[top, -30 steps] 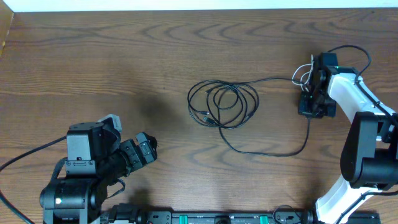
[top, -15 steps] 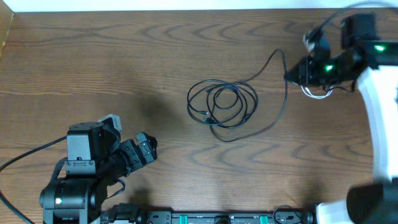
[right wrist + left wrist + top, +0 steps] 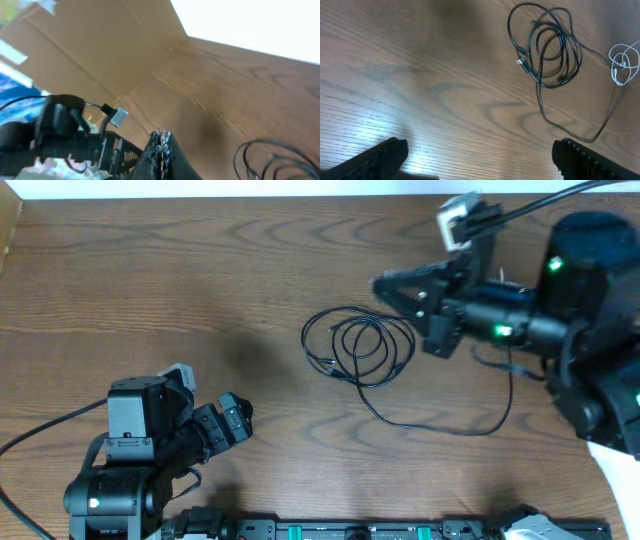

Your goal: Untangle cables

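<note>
The black cables [image 3: 360, 350] lie in a loose coil of overlapping loops mid-table, with one tail [image 3: 440, 426] curving toward the front right. In the left wrist view the coil [image 3: 563, 47] sits at upper right, and the white cable [image 3: 624, 62] lies in small loops at the right edge. My right gripper [image 3: 380, 282] is shut with nothing between its fingers and points left, raised above the coil's far right side; the right arm hides the white cable from overhead. From the right wrist its shut tips [image 3: 161, 135] show, with coil loops [image 3: 280, 155] at lower right. My left gripper [image 3: 480, 167] is open and empty at the front left [image 3: 240, 418].
A cardboard wall [image 3: 100, 45] borders the table's left side. A thick black wire [image 3: 40, 432] runs from the left arm base. A dark rail [image 3: 350, 531] lines the front edge. Bare wood lies between the left gripper and the coil.
The right arm swung up and leftward from the table's right edge, so its shut gripper now hangs near the coil. The black tail shifted and lies curved at front right. Left arm unmoved.
</note>
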Controlling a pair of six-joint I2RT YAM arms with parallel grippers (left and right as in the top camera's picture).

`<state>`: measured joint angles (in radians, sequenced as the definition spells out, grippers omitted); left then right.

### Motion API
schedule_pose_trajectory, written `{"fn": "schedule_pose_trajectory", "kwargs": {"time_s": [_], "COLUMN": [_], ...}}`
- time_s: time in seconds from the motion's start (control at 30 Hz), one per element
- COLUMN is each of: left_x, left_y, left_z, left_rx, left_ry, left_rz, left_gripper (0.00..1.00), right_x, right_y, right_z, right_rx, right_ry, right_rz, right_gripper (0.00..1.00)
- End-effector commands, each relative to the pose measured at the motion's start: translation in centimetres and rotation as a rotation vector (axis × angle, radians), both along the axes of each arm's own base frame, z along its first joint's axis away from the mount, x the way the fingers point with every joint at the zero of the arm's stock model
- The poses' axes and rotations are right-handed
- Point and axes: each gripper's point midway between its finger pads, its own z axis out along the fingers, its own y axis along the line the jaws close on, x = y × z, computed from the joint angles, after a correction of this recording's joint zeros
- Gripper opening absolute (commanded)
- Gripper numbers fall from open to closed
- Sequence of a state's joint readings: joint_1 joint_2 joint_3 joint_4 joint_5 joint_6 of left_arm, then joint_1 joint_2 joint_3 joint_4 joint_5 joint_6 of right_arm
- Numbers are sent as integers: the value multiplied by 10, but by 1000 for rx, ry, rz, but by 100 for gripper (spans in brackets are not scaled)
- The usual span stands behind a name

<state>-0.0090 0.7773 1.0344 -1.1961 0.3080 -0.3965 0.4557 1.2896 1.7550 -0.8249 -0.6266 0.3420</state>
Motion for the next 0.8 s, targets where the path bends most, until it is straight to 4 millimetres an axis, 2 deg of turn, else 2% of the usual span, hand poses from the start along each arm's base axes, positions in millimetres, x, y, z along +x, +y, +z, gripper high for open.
{"fn": "schedule_pose_trajectory", "kwargs": {"time_s": [0.0, 0.1, 0.13, 0.17, 0.27, 0.3, 0.33, 0.4, 0.43, 0.6, 0.67, 0.77], "left_x": [1, 1, 1, 1, 1, 0, -2, -4, -4, -12, -12, -13], "left_y": [2, 2, 2, 2, 1, 1, 0, -7, -11, -42, -44, -44], "left_z": [1, 1, 1, 1, 1, 1, 0, 1, 2, 14, 15, 15], "left_rx": [1, 1, 1, 1, -3, -3, -10, -44, -67, -238, -247, -232], "left_ry": [-2, -1, -1, -2, -2, 0, 11, 17, 15, 16, 17, 6], "left_rz": [15, 15, 15, 15, 13, 13, 9, -12, -26, -129, -135, -162], "left_gripper": [98, 98, 98, 98, 98, 98, 98, 98, 98, 98, 98, 98], "right_x": [35, 47, 50, 51, 48, 46, 43, 41, 40, 41, 47, 58], "right_y": [-25, -64, -82, -98, -155, -182, -200, -224, -235, -268, -273, -260], "right_z": [-30, -59, -70, -79, -106, -117, -125, -140, -152, -223, -251, -293], "right_rx": [-135, -287, -349, -403, -589, -689, -757, -847, -883, -965, -959, -930], "right_ry": [51, 99, 121, 144, 223, 256, 282, 340, 389, 609, 659, 703], "right_rz": [-292, -491, -571, -641, -869, -959, -1012, -1064, -1080, -1105, -1103, -960], "right_gripper": [4, 19, 31, 38, 45, 59, 75, 96, 99, 99, 99, 99]}}
